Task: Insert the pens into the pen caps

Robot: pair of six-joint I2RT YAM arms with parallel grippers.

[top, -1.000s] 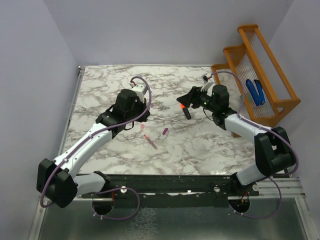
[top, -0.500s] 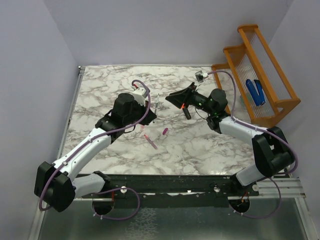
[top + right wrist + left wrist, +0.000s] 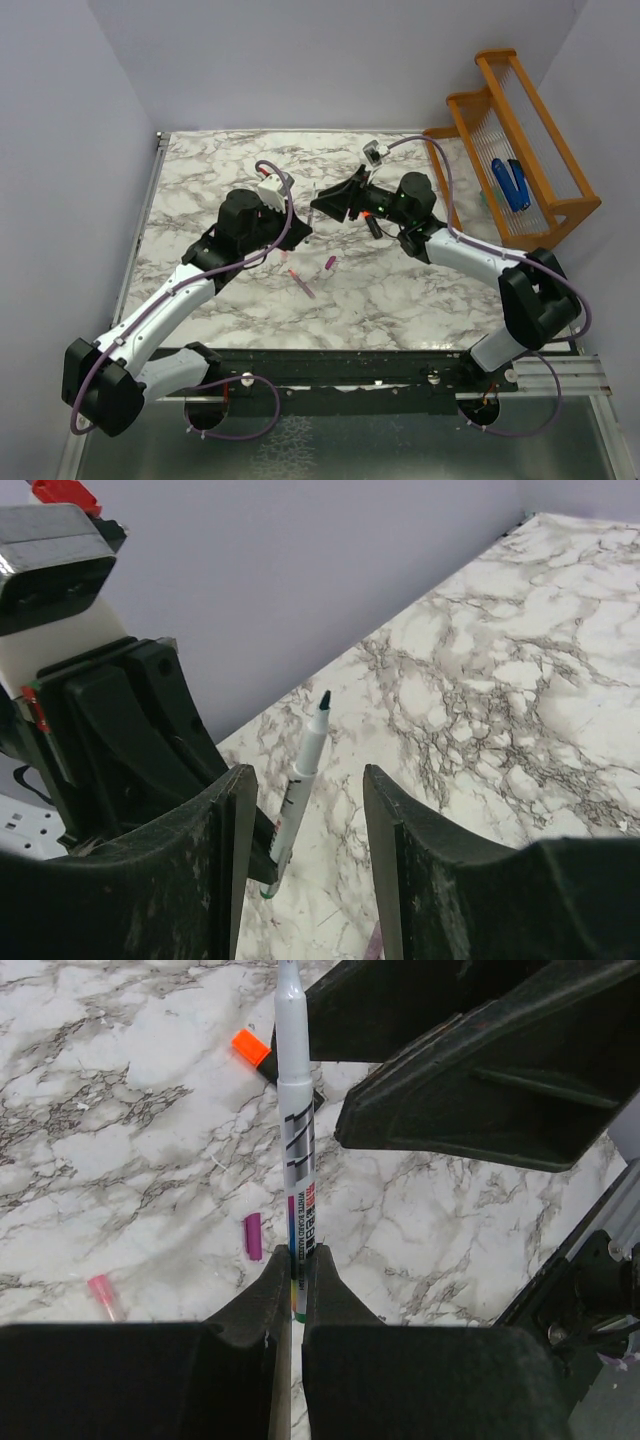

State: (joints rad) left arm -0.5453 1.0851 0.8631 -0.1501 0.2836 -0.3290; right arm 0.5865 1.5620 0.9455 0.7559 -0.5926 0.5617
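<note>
The white pen [image 3: 297, 1140] is slim, with a whitish barrel that carries black and red print and a band of colours low down. It narrows to a thinner neck and ends in a small dark nib, bare of any cap. The left fingers [image 3: 250, 1340] are pressed together on its lower end, pinching it so that most of the barrel stands free of them. It hangs in the air over the middle of the desk [image 3: 200, 180], not touching it.

Its long axis runs crosswise to those fingers, nib away from them. In the top view it points toward the far edge, leaning a little to the right; in the right wrist view it slants upward.

The right fingers [image 3: 190, 880] are spread, one on each side of the pen's upper part, with a gap on both sides — neither touches the barrel.

On the desk below lie a black marker [image 3: 290, 1085] with an orange end, partly hidden behind the pen, a short magenta cap [image 3: 328, 265], and a pink pen [image 3: 302, 283] just left of that cap — apart from it.
</note>
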